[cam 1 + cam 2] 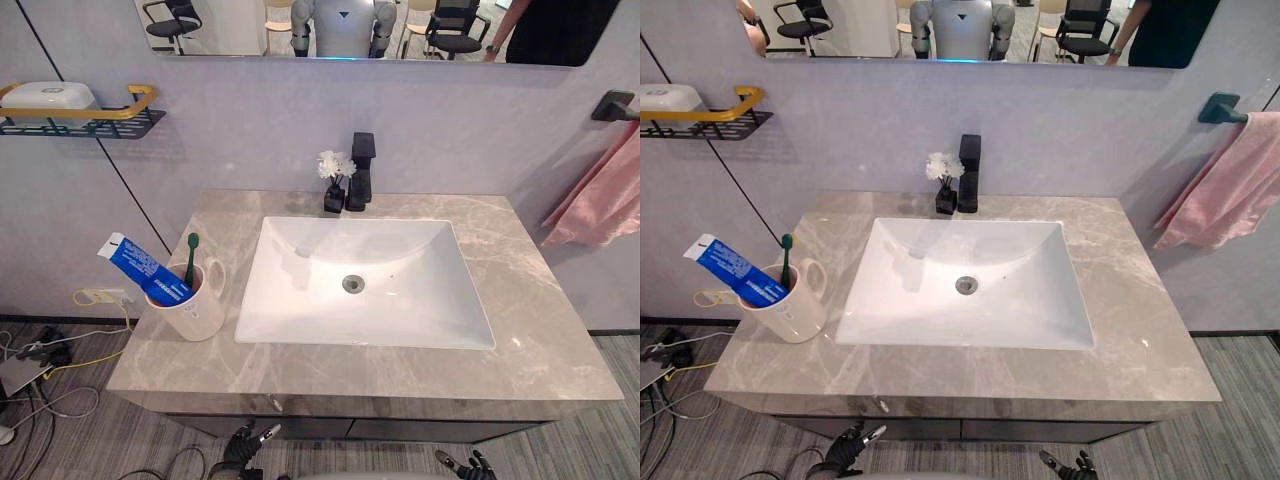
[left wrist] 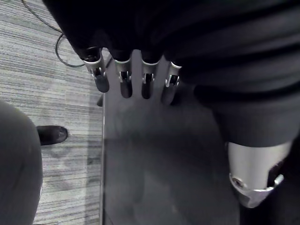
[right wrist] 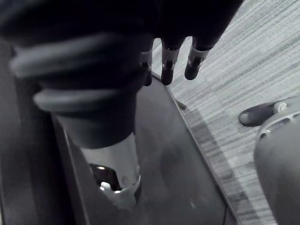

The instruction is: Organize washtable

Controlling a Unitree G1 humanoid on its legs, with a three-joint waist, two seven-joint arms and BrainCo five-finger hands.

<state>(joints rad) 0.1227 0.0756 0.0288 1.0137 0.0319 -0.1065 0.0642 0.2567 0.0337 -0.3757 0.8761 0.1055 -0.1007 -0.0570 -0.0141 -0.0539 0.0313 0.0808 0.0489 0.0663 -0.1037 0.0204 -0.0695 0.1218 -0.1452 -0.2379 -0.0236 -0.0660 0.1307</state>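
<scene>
A cream mug [image 1: 199,312] stands on the grey marble counter [image 1: 545,335], left of the white sink [image 1: 285,300]. In it lean a blue toothpaste tube [image 1: 143,268] and a green toothbrush [image 1: 191,256]. A black faucet [image 1: 361,170] and a small black vase of white flowers [image 1: 334,182] stand behind the basin. Both hands hang low in front of the cabinet, below the counter's front edge: my left hand [image 1: 243,451] and my right hand [image 1: 468,466]. In the wrist views the left fingers [image 2: 123,80] and the right fingers [image 3: 168,70] are straight and hold nothing.
A wall shelf [image 1: 85,124] at the upper left carries a white box [image 1: 47,96]. A pink towel [image 1: 605,200] hangs from a hook at the right. Cables [image 1: 45,365] lie on the floor at the left. A mirror spans the wall above.
</scene>
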